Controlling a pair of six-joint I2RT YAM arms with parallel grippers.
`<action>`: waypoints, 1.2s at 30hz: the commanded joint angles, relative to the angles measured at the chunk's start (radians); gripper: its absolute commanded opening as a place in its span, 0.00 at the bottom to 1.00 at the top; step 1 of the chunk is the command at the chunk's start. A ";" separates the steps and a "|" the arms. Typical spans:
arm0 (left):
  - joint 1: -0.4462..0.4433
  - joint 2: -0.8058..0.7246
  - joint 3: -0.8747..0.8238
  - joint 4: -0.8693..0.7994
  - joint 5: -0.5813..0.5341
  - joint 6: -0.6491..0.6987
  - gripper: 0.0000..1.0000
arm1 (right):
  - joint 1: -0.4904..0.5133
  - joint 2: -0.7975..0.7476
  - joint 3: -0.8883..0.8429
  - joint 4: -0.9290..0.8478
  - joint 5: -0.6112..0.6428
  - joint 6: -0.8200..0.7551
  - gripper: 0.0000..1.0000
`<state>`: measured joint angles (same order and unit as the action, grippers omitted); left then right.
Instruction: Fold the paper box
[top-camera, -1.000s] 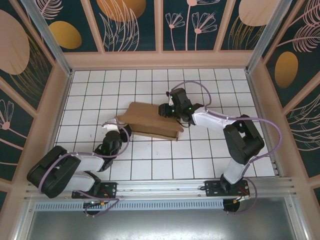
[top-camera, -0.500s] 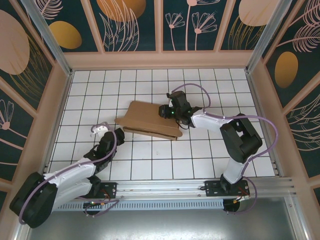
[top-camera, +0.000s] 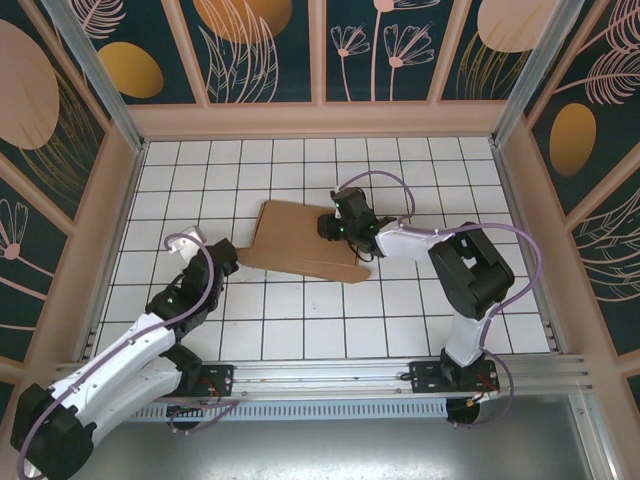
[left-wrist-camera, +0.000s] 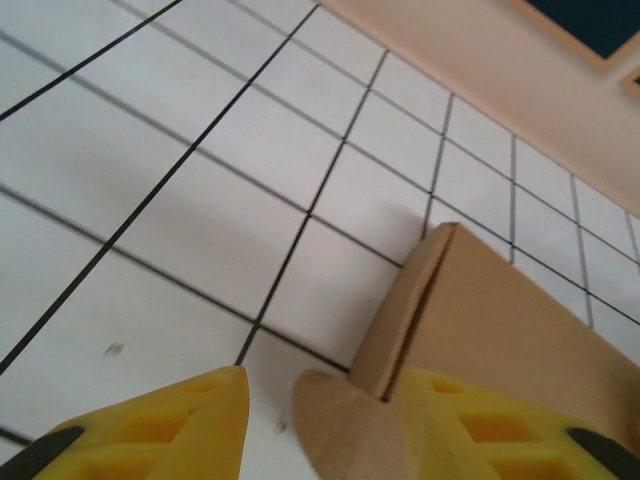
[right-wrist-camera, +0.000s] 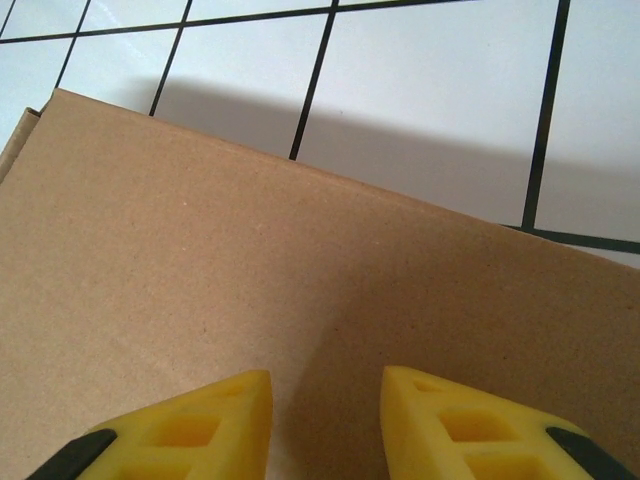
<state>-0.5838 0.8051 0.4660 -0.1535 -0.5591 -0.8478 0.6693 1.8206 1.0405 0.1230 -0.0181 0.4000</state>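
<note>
The paper box is a shallow brown cardboard box lying on the white tiled table, its lid down. In the left wrist view its left end shows a slit between lid and wall, and a rounded tab sticks out. My left gripper sits at that left end, open, with the tab between its yellow fingers and a gap on the left side. My right gripper hovers at the box's right part, open, its fingertips low over the flat lid with nothing between them.
The tiled floor is ringed by a raised wooden wall with metal posts at the corners. Bare tiles lie behind the box and to its right. Both arm bases stand on the near rail.
My left arm has risen and its gripper has slid a little left along the box's end. The lid has come down flatter. The right gripper has come slightly lower over it.
</note>
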 joint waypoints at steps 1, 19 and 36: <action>-0.003 0.097 0.081 0.066 0.103 0.179 0.43 | 0.000 0.050 -0.024 -0.107 0.040 -0.015 0.36; 0.138 0.815 0.305 0.238 0.831 0.171 0.31 | -0.097 -0.224 -0.108 -0.080 -0.154 0.020 0.40; 0.186 0.751 0.578 0.008 0.612 0.340 0.56 | -0.279 -0.393 -0.339 -0.007 -0.199 0.094 0.62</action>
<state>-0.4118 1.5436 1.0027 -0.0608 0.1661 -0.5949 0.3923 1.4555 0.7231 0.0929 -0.2184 0.4854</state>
